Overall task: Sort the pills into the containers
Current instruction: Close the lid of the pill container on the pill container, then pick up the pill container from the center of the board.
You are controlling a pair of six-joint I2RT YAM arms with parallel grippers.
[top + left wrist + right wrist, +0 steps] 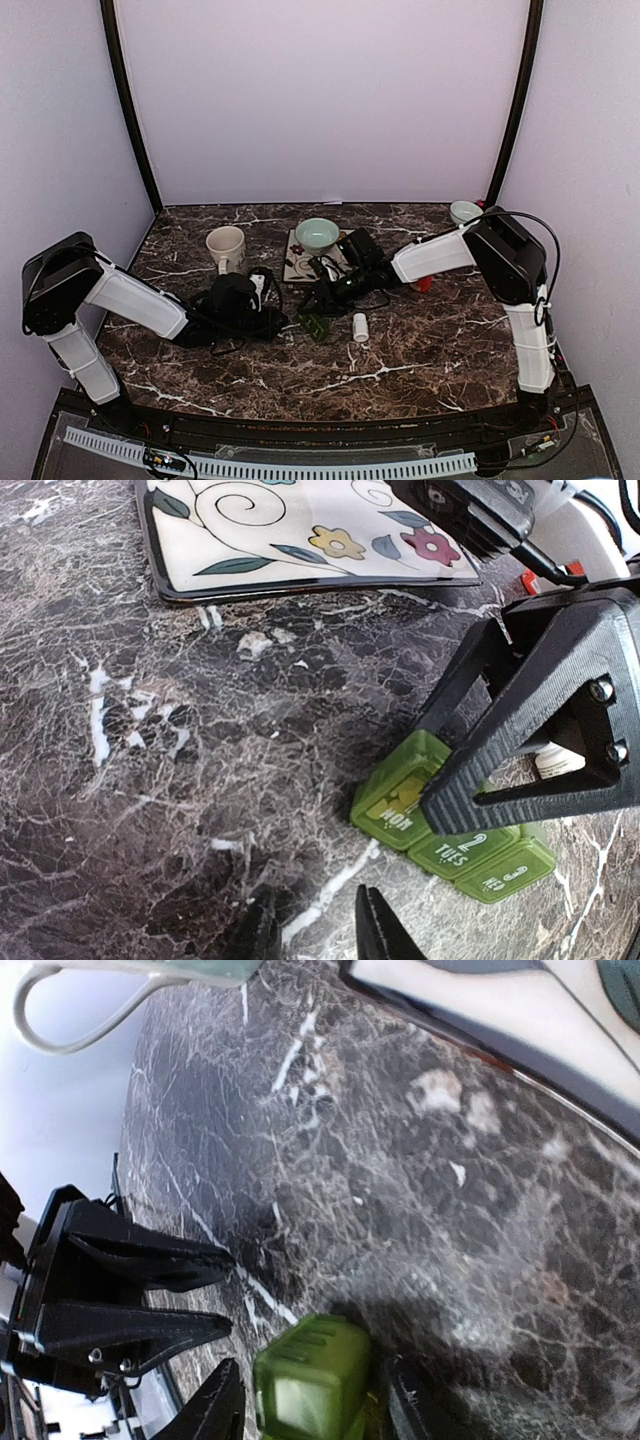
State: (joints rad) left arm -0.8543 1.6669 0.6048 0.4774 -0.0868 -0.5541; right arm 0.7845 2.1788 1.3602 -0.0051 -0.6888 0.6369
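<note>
Left hand [315,930] hangs low over the marble bench [180,740], its fingers slightly apart with nothing between them. Just to its right the green pill box [465,852] lies on the bench. Right hand [305,1400] straddles the box's end compartment; whether it grips cannot be told.

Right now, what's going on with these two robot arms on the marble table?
Both arms meet over a small green pill box with day-labelled lids, lying on the marble table near a flowered plate. The right gripper has its jaws on either side of one end of the box; whether it is pinching it, I cannot tell. The left gripper hovers close beside it, open and holding nothing.
</note>
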